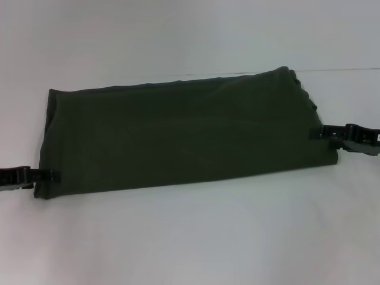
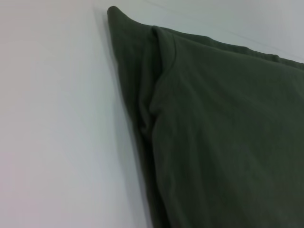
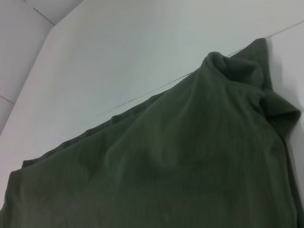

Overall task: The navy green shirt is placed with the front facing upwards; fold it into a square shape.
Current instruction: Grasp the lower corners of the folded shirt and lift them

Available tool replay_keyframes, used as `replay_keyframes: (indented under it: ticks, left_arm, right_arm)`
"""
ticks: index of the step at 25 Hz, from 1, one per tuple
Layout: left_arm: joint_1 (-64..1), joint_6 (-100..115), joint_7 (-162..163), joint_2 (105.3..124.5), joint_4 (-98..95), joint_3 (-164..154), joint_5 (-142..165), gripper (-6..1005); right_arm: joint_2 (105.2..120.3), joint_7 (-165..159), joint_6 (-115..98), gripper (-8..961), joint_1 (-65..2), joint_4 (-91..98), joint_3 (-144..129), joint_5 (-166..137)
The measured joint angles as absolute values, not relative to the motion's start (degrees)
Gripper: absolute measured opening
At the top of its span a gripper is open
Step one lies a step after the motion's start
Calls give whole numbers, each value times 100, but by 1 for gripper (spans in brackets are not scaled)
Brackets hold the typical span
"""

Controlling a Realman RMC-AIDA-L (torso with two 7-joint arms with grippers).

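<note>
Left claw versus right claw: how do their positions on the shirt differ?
The left claw meets the navy green shirt at its near left corner; the right claw meets its right edge, farther back and higher in the head view. Both are black and reach in from the sides at the hem.

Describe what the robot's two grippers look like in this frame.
Only the head view shows them. The left gripper is black, with slim straight fingers on a blocky, notched body. The right gripper has black fingers too, backed by a grey housing with a pale patch. No cables or markings can be made out.
</note>
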State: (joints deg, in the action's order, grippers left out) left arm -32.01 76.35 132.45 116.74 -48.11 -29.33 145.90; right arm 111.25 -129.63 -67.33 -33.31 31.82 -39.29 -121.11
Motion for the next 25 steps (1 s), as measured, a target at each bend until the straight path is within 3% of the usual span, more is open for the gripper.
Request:
replay_keyframes:
  ticks: [25]
  left_arm:
    - [-3359, 7550, 13262, 11708, -4534, -3024, 14590, 787]
  right_arm:
    - [11126, -12920, -6675, 807, -3375, 3164, -3928, -12111]
